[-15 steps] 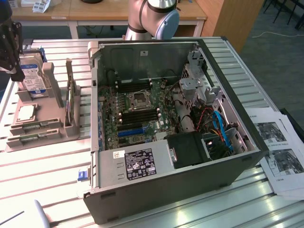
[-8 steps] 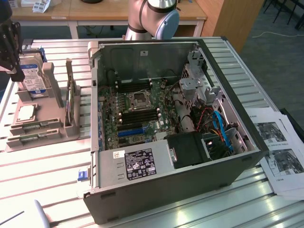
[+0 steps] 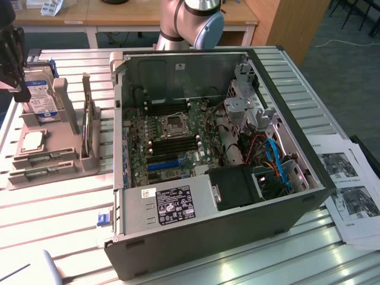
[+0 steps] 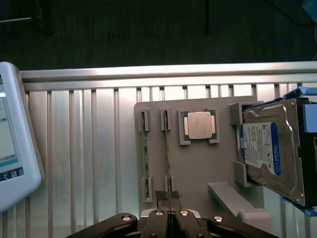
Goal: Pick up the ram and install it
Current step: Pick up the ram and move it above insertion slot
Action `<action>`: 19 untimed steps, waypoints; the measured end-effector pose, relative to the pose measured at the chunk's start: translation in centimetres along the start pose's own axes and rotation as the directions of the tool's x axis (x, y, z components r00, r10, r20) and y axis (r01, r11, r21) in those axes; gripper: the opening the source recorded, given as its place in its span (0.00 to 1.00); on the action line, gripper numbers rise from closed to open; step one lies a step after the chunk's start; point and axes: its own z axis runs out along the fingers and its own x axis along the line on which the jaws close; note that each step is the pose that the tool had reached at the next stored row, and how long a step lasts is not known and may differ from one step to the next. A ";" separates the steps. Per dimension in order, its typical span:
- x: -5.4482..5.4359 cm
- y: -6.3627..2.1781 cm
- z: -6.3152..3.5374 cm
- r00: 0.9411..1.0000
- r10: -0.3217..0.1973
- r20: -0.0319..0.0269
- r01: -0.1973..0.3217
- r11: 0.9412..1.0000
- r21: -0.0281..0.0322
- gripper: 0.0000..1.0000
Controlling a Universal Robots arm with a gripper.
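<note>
Looking along the wrist, we see the gripper clenched, its two fingertips pressed together with nothing visibly between them. It hangs right over one end of the ram; we cannot tell whether the tips touch it. The ram stands on its thin edge in a slot of the grey holder, caught by a small bracket at each end. It sits between a second green stick, parked parallel just beside it, and the processor chip, which lies flat in its own square pocket. Farther across the holder, a hard drive with a blue and white label leans tilted in a cradle.

The holder rests on the slatted metal tabletop, close to one of its edges. In the exterior view it lies toward the exterior view's left, just beside the open computer case, which takes up the tabletop's middle. Inside the case, the motherboard lies exposed. Printed sheets lie at the tabletop's edge on the exterior view's right.
</note>
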 end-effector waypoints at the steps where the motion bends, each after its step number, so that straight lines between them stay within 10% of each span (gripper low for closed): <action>1: 0.0 0.01 0.00 1.000 -0.002 0.001 0.002 1.000 0.003 0.10; 4: 0.0 0.00 0.00 1.000 -0.016 0.002 0.016 1.000 0.013 0.10; 19: 0.0 0.00 0.22 0.997 -0.073 0.000 0.073 0.997 0.015 0.10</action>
